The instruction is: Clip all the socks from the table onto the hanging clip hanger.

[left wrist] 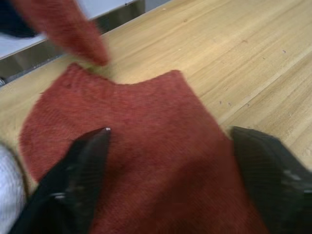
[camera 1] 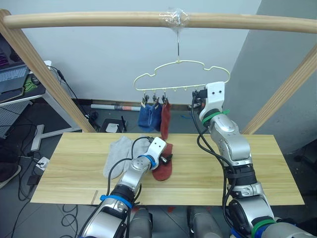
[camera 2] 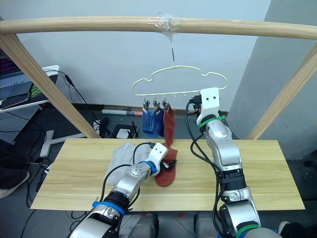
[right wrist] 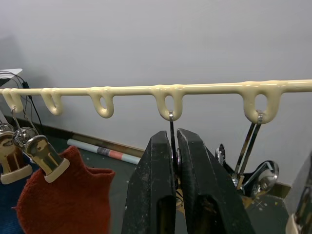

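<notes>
While right tool (right wrist: 176, 161) pinches hanger clip (right wrist: 172, 127), left tool (left wrist: 170, 146) spread open over red sock (left wrist: 131, 161).

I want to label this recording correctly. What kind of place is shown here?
Probably a lab or workshop set up for a laundry test: a wooden pole frame holds the clip hanger over a table, with cables and a laptop on the side.

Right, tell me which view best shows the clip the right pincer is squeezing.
The right wrist view: the right pincer is shut on a clip hanging from the clip hanger. In both eye views the wrist housing hides that clip.
</notes>
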Controlling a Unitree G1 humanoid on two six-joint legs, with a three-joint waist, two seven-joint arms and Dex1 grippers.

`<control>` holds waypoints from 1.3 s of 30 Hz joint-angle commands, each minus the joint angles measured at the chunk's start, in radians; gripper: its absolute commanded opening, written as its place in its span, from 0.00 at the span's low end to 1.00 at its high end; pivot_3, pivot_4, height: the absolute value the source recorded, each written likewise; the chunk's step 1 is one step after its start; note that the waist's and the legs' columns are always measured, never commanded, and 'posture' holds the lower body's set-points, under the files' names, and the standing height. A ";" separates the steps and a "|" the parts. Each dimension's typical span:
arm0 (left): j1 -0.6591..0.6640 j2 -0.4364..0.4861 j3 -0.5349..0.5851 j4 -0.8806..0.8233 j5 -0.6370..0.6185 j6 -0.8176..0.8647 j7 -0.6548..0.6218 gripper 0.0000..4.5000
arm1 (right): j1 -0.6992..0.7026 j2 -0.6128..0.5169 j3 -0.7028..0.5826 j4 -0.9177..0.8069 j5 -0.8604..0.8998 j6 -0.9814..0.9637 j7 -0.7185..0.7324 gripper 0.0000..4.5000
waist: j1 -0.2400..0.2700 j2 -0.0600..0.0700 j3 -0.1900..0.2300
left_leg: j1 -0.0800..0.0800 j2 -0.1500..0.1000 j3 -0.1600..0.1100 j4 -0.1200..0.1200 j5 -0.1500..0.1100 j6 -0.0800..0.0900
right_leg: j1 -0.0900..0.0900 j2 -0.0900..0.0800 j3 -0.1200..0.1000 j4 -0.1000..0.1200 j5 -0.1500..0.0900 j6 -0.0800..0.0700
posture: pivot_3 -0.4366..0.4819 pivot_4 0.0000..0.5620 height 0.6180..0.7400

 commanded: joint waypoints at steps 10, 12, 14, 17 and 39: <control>0.121 0.068 -0.092 -0.078 0.127 -0.108 -0.056 0.15 | 0.003 -0.039 -0.042 -0.030 0.042 0.070 0.019 0.00 | 0.001 0.000 0.000 | 0.002 0.000 0.000 0.000 0.000 0.000 | 0.002 0.000 0.000 0.000 0.000 0.000 | 0.49 0.38 1.00; 0.130 0.077 -0.095 -0.095 0.134 -0.135 -0.056 0.06 | -0.004 -0.034 -0.073 -0.040 0.077 0.121 0.012 0.00 | 0.002 0.000 0.000 | 0.002 0.000 0.000 0.000 0.000 0.000 | 0.002 0.000 0.000 -0.001 -0.001 -0.001 | 0.49 0.38 1.00; 0.149 0.078 -0.075 -0.150 0.098 -0.191 -0.084 0.00 | -0.028 -0.049 -0.146 -0.064 0.150 0.245 0.010 0.00 | 0.004 0.000 0.000 | 0.002 0.000 -0.001 0.000 0.000 0.000 | 0.002 0.000 0.000 0.000 -0.001 -0.002 | 0.50 0.37 1.00; 0.172 0.094 -0.056 -0.230 0.083 -0.269 -0.098 0.00 | -0.071 -0.091 -0.243 -0.082 0.246 0.424 0.010 0.00 | 0.009 0.000 0.000 | 0.000 0.000 -0.001 0.000 0.000 0.000 | 0.002 -0.001 0.000 -0.001 -0.003 -0.005 | 0.50 0.37 1.00; 0.073 0.037 -0.064 -0.428 0.067 -0.592 -0.111 0.00 | -0.299 -0.025 -0.663 -0.086 0.479 1.131 -0.148 0.00 | 0.029 0.001 -0.001 | 0.000 -0.001 -0.001 0.000 0.000 0.000 | 0.003 -0.001 -0.001 -0.002 0.000 -0.001 | 0.50 0.31 1.00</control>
